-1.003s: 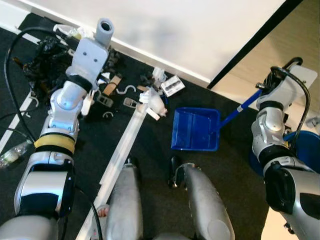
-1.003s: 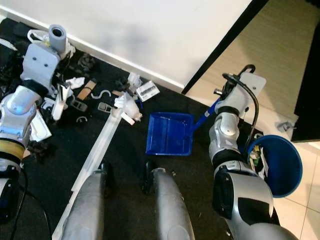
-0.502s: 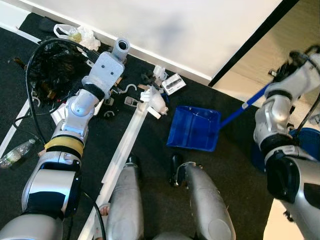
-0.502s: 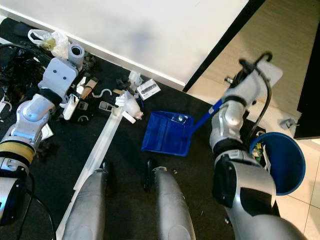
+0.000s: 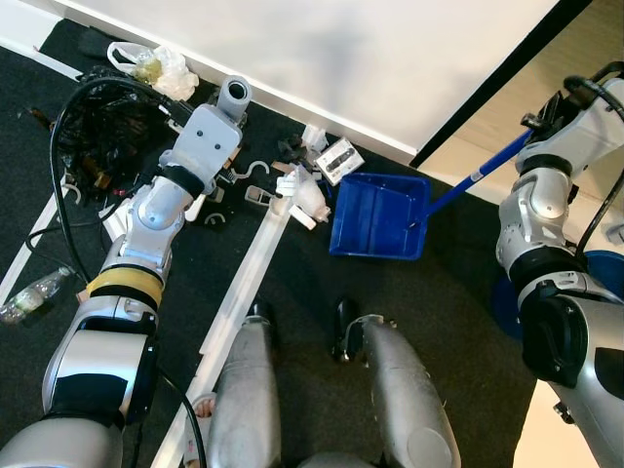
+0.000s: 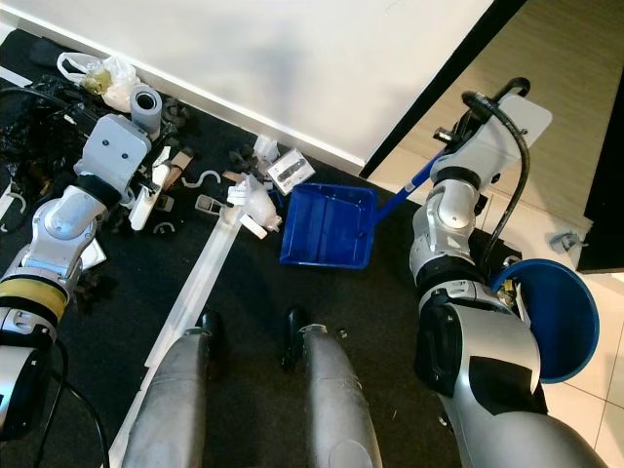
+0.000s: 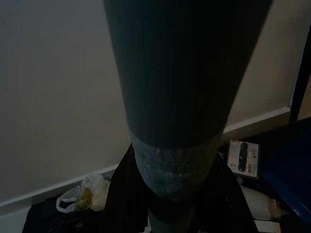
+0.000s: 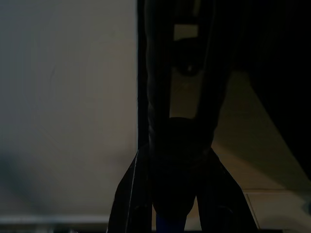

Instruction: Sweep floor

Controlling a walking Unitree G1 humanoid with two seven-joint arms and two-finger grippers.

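A blue dustpan (image 5: 378,216) lies on the black floor close to the white wall, its left edge next to a crumpled white piece of litter (image 5: 304,200). Its blue handle (image 5: 478,175) runs up to my right gripper (image 8: 172,208), which is shut on it. My left gripper (image 7: 175,194) is shut on a thick grey broom handle (image 5: 234,95), held over small litter: hooks, a printed card (image 5: 338,156) and scraps along the skirting. The broom's white head shows beside my left arm.
A black tangled heap (image 5: 97,136) and a plastic bag (image 5: 156,63) lie at the far left. A long white strip (image 5: 244,283) crosses the floor by my legs. A blue bin (image 6: 551,322) stands at the right on the light floor. A bottle (image 5: 24,302) lies left.
The dustpan has slid up and left toward the wall and the white litter, with my right arm reaching further out. My left arm swung right with the broom a second ago, then held.
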